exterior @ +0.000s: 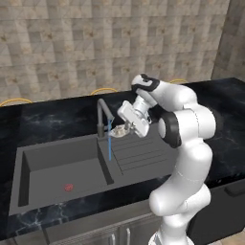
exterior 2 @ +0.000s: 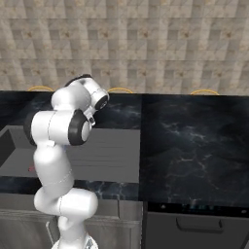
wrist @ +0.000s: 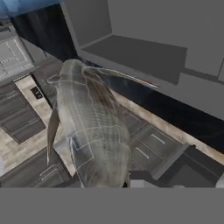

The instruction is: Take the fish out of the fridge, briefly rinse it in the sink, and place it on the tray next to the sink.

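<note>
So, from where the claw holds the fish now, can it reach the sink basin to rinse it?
Probably yes. The claw grips the fish beside the faucet, right at the water stream, above the sink. Nothing stands in between.

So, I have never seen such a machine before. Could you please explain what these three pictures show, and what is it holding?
It is a white robot arm in a simulated kitchen. Two pictures come from cameras on its base, behind the arm to its left and right. The third comes from a camera on the hand, looking along the fingers. The arm reaches over a black counter with a dark grey sink. Its gripper holds a small speckled grey fish at the faucet, where a thin blue stream of water falls by the ridged drainboard. The hand picture shows the fish close up.
</note>
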